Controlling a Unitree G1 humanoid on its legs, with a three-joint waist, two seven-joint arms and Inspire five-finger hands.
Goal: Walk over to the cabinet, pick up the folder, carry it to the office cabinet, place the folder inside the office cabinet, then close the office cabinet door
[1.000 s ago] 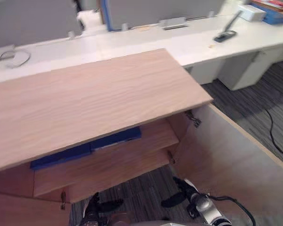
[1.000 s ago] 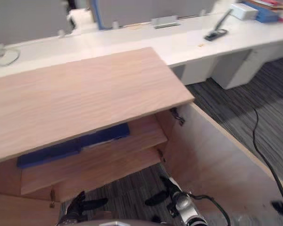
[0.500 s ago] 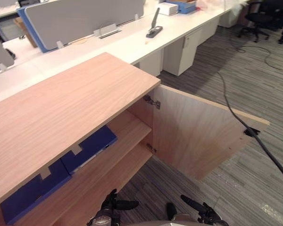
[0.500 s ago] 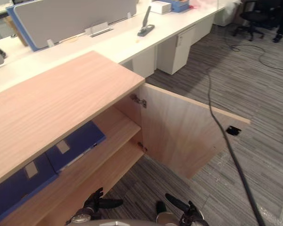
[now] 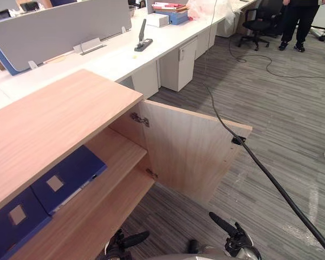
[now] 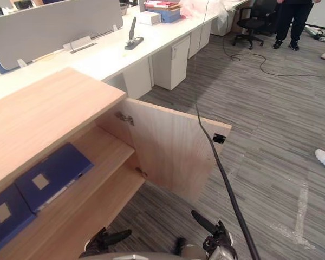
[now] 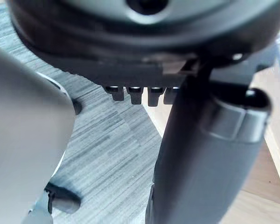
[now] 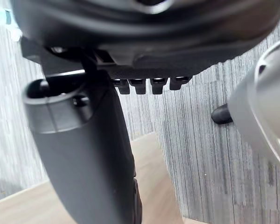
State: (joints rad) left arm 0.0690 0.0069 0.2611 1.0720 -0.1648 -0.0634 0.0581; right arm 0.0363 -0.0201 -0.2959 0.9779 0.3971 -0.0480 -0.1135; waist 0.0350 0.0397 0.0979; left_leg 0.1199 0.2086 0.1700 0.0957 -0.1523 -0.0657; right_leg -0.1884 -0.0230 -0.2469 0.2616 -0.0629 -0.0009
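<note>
Ahead and to the left of your left hand [image 5: 123, 242], the folder [image 5: 67, 176] lies flat on the shelf [image 5: 119, 154]. I judge it stiff, light and rather smooth; take it by its near edge. Both hands, also the right hand [image 5: 230, 232], hang relaxed and hold nothing. Beyond them the door [image 5: 189, 151] stands open.

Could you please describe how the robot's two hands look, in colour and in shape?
The dark, nearly black left hand has a broad rounded body, a row of slim fingers and a thick cylindrical thumb with a grey band. The dark right hand looks the same.
</note>
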